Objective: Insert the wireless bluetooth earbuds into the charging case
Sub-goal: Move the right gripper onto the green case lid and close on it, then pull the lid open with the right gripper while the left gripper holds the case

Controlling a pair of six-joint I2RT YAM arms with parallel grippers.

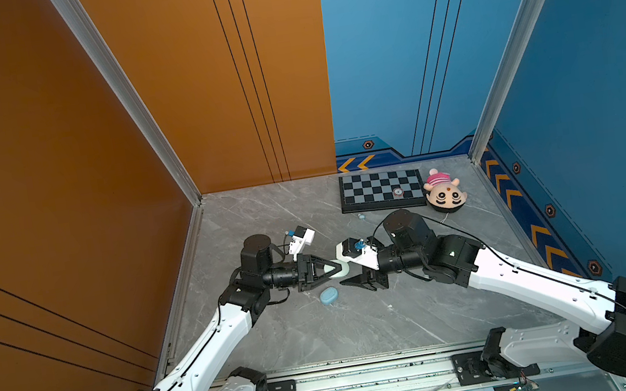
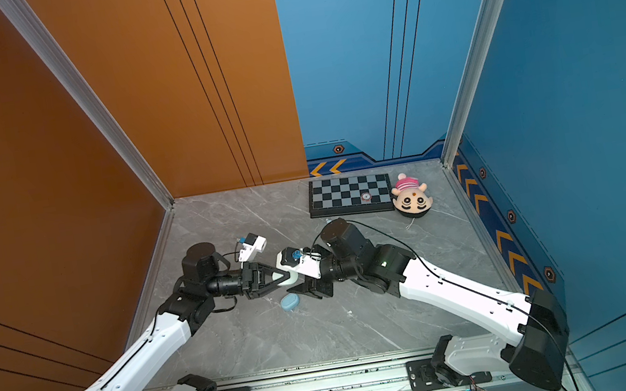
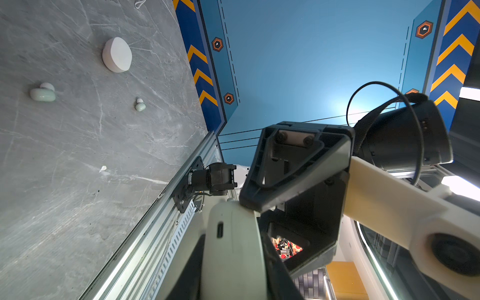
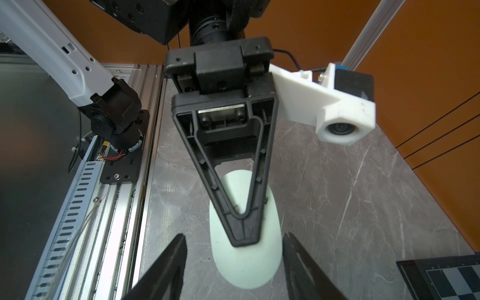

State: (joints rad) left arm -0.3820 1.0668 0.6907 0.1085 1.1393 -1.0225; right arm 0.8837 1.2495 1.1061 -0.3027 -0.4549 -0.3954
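Tabletop [image 1: 323, 329]: grey marble, with an orange wall on the left and blue walls behind and on the right.
Blue case [image 1: 329, 296]: one, lying flat just in front of both pincers.
Right pincer [image 1: 343, 283]: jaws well apart, holding nothing. In the right wrist view its fingers [image 4: 166, 267] flank the mint case's free end; whether they touch it cannot be told.
Left pincer [image 1: 334, 267]: clamped on the mint case, with one finger flat across its broad face.
Mint case [image 4: 246, 265]: one, held above the tabletop. Its long axis runs in line with the left fingers and its rounded free end points at the right pincer. The port [image 3: 219, 230] on its narrow edge faces the left wrist camera.
White case [image 3: 117, 54]: one, flat on the tabletop, seen only in the left wrist view.
Mint buds [image 3: 42, 94]: two, loose near the white case and apart from each other. Each lies on its side with a white tip beside the body; the other bud [image 3: 140, 106] looks smaller.
Blue bud [image 1: 361, 216]: one, just before the chessboard's near edge, too small to tell which way it points.
Chessboard [image 1: 369, 188]: one, at the back wall, carrying one small round piece.
Plush [image 1: 446, 195]: one, just beside the board's right edge.
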